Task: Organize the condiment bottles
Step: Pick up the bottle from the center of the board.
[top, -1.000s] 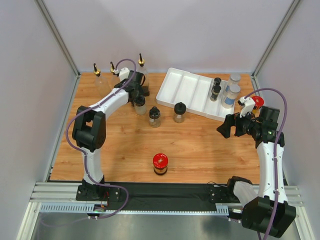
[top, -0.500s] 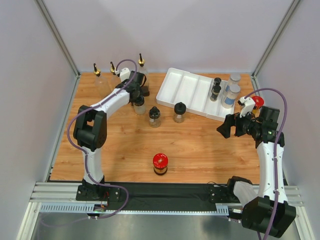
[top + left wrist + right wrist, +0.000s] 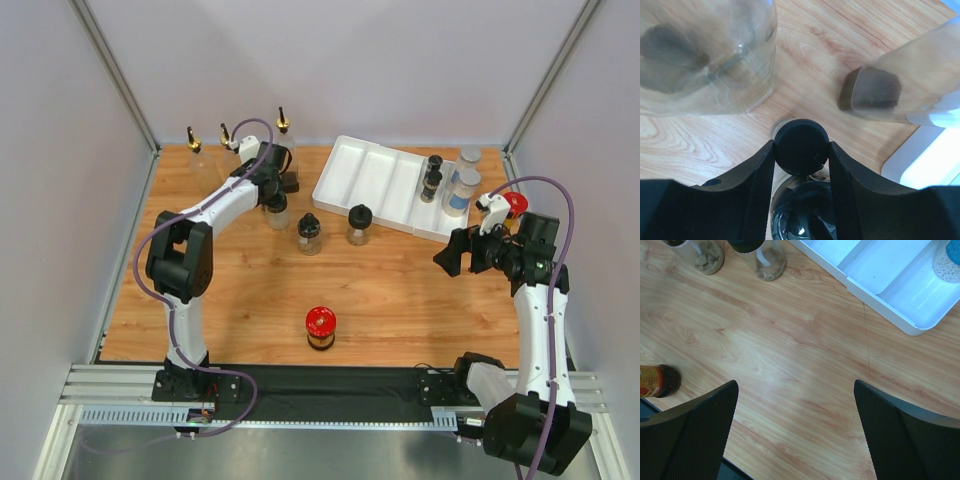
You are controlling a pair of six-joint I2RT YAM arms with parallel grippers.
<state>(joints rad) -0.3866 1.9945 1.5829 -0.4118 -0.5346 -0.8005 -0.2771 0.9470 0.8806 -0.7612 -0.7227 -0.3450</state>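
Observation:
My left gripper [image 3: 275, 192] is shut on the black cap [image 3: 802, 146] of a small glass jar [image 3: 277, 212] standing at the back left of the table. Three tall clear pourer bottles [image 3: 195, 152] [image 3: 228, 142] [image 3: 284, 135] stand behind it; two of them show close in the left wrist view [image 3: 705, 55] [image 3: 910, 85]. Two more black-capped jars [image 3: 309, 233] [image 3: 359, 224] stand mid-table. A red-lidded dark jar [image 3: 320, 327] stands near the front. My right gripper [image 3: 455, 252] is open and empty above bare wood [image 3: 795, 415].
A white divided tray [image 3: 375, 180] at the back right holds two black-capped jars [image 3: 433, 176] and two silver-lidded shakers [image 3: 462, 190] in its right compartments. Another red lid [image 3: 515, 204] shows behind my right wrist. The tray's corner [image 3: 935, 160] lies just right of my left gripper.
The left wrist has shifted slightly at the black-capped jar, and the jar has edged a little left. The right arm has not moved.

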